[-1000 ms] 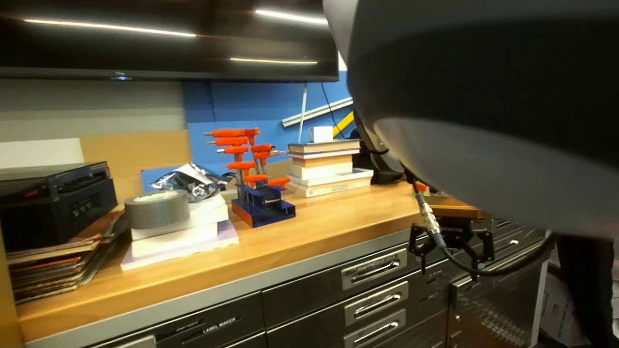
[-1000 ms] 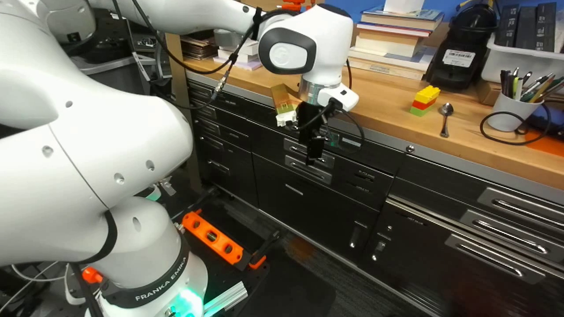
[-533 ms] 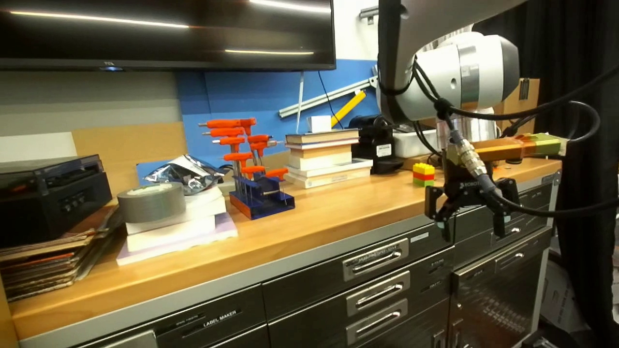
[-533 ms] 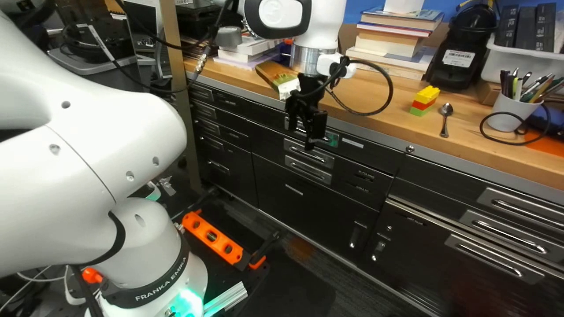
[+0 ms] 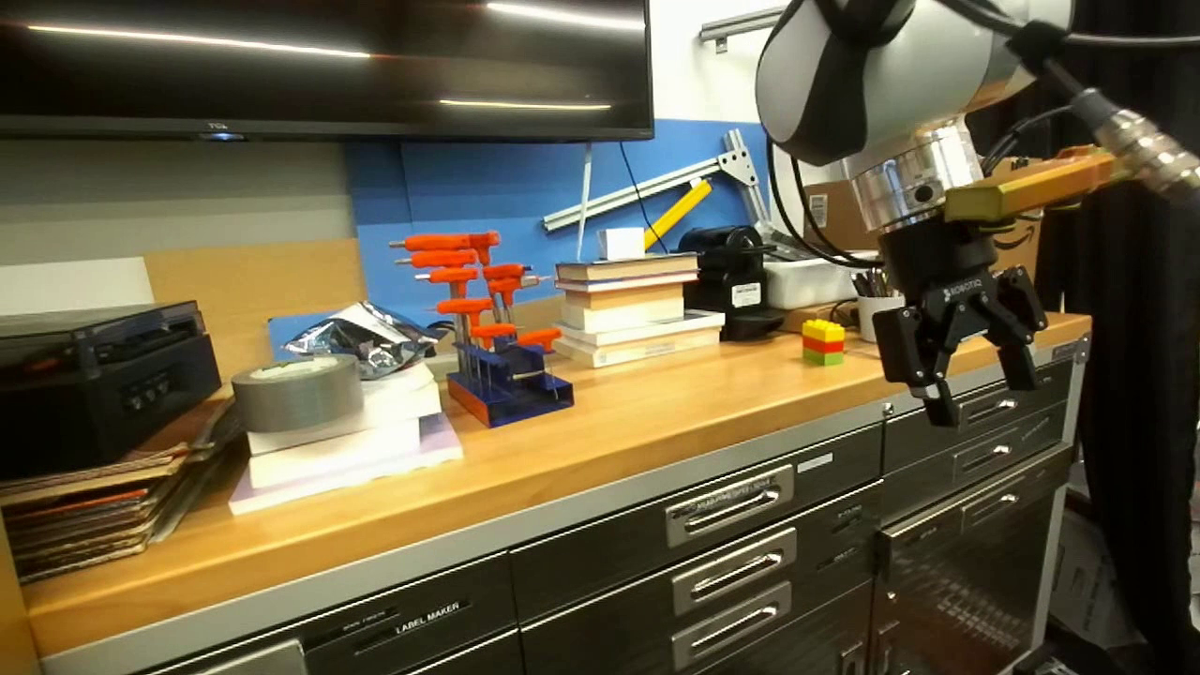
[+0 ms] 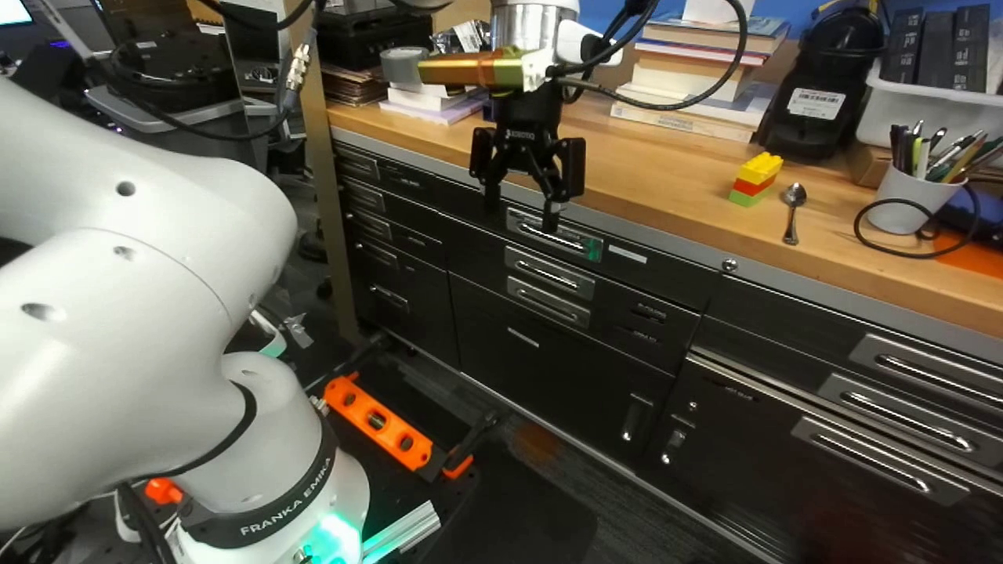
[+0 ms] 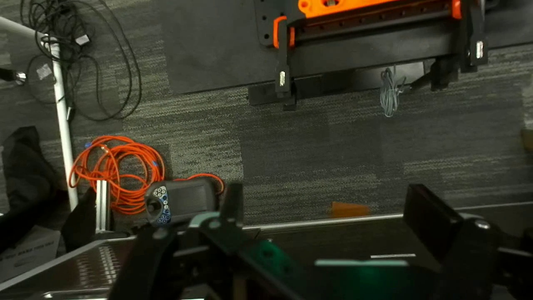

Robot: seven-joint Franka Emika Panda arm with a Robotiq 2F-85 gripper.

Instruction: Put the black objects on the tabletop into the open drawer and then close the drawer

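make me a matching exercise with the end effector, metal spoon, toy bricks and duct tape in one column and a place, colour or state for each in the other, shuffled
Column 1
1. end effector
2. metal spoon
3. toy bricks
4. duct tape

Column 2
A. lying between the toy bricks and the pen cup in an exterior view
B. on top of stacked books
C. yellow at the top, green at the bottom
D. open, holding nothing

Right pairs: 1-D, 2-A, 3-C, 4-B
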